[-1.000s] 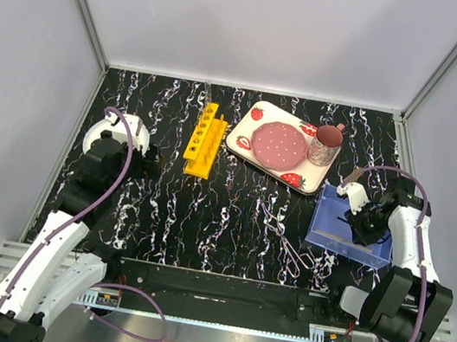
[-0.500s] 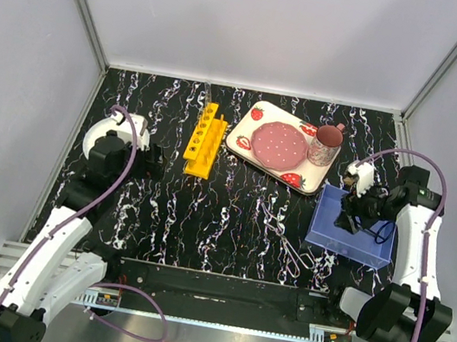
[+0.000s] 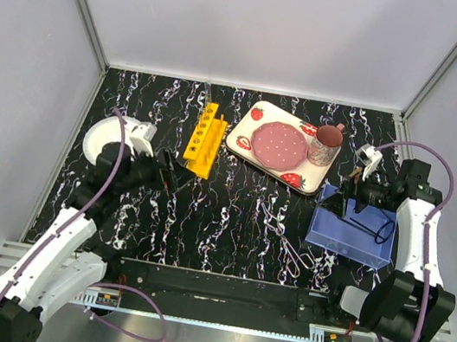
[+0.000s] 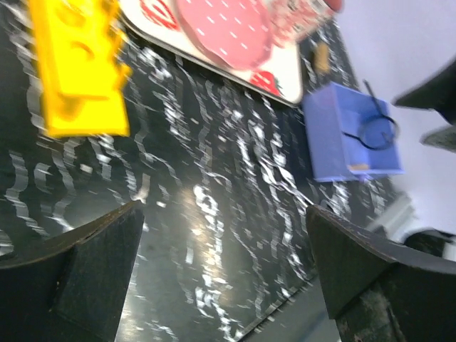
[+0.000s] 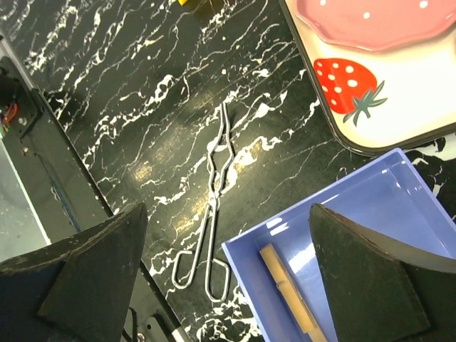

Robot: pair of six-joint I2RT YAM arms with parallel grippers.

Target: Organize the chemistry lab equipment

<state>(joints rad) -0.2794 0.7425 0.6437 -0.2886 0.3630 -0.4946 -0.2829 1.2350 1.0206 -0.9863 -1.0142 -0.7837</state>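
Tan clamp (image 5: 288, 293), likely wooden, runs off-frame in blue bin (image 5: 313, 200).

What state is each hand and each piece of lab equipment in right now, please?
Left hand: open, empty.
Right hand: open, empty.
Wooden clamp: lying flat inside the blue bin.
Forceps: lying flat on the table, tips together, outside the bin.
Yellow rack: lying on the table, no hand on it.
Pink cup: upright.
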